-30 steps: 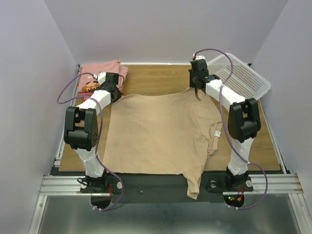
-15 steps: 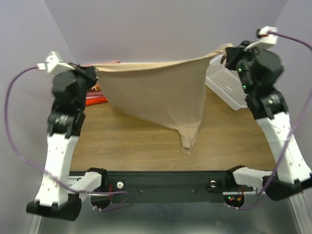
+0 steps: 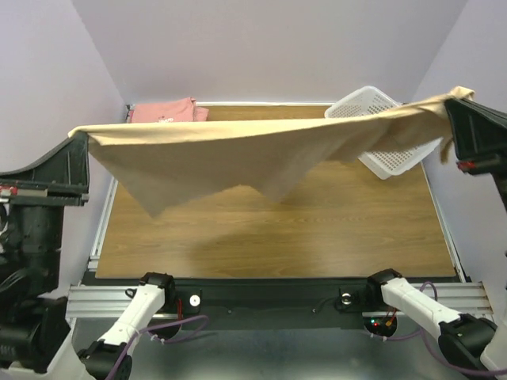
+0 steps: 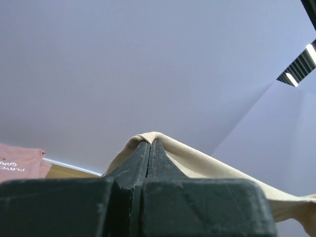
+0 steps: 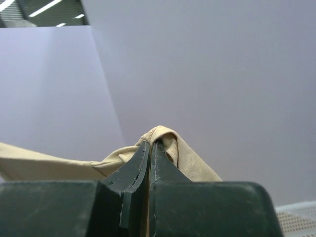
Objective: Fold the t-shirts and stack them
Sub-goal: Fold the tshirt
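The tan t-shirt [image 3: 238,154] hangs stretched in the air across the whole table, held by both arms raised high. My left gripper [image 3: 79,134] is shut on its left corner; in the left wrist view the tan cloth [image 4: 197,163] drapes over my closed left gripper [image 4: 150,143]. My right gripper [image 3: 453,101] is shut on the right corner; the right wrist view shows tan cloth [image 5: 190,158] bunched over my closed right gripper [image 5: 150,144]. A folded pink t-shirt [image 3: 162,111] lies at the back left, and shows in the left wrist view [image 4: 17,165].
A white perforated basket [image 3: 384,150] stands tilted at the back right, partly behind the hanging shirt. The wooden table top [image 3: 317,229] lies below the shirt. Purple walls enclose the sides and back.
Both arms have lifted the tan shirt off the table, then swung higher and outward toward the camera. The shirt is now stretched wider, and its lower part hangs farther left.
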Controlling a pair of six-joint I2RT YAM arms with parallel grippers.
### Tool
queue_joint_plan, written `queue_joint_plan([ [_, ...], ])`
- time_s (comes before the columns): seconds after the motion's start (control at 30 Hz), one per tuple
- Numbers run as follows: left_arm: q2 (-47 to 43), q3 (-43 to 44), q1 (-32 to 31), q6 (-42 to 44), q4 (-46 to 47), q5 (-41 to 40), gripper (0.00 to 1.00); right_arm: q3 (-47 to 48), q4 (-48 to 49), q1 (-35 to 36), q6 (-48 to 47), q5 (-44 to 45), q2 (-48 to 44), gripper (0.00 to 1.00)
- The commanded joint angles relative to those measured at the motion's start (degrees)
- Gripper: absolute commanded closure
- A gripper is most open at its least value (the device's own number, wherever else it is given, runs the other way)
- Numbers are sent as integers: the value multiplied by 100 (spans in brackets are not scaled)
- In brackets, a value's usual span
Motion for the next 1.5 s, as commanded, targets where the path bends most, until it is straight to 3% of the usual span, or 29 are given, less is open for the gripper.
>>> queue_joint_plan([
  [0.0, 182, 976, 27, 212, -576, 202, 100, 589, -245, -40, 224, -821, -90, 100],
  [0.23, 375, 1840, 27, 291, -894, -175, 100, 951, -386, -40, 268, -919, -117, 100],
  [0.37, 542, 1059, 27, 256, -693, -543, 100, 531, -386, -31, 198, -594, 67, 100],
  [0.5, 823, -634, 27, 89, -131, -1140, 100, -322, -316, -40, 22, 28, 419, 100],
  [0.7, 1999, -2228, 27, 1, 985, -1951, 100, -1894, 378, -40, -399, 1179, 1639, 100],
  [0.83, 3071, -3099, 71, -8, 1898, -2241, 100, -2652, 1035, -40, -584, 1218, 2720, 100],
  [0.97, 4662, -3171, 98, 45, 2348, -2101, 100, -2566, 1222, -40, -708, 1532, 4073, 100],
  [1.07, 5775, -2706, 115, -8, 2149, -2101, 100, -2155, 1249, -57, -751, 1832, 5163, 100],
  [1.17, 6350, -2389, 124, -61, 2129, -2022, 100, -1724, 1266, -83, -813, 1850, 5900, 100],
  [1.47, 6510, -2388, 133, 62, 2481, -1995, 100, -1203, 1442, -101, -752, 2078, 6660, 100],
])
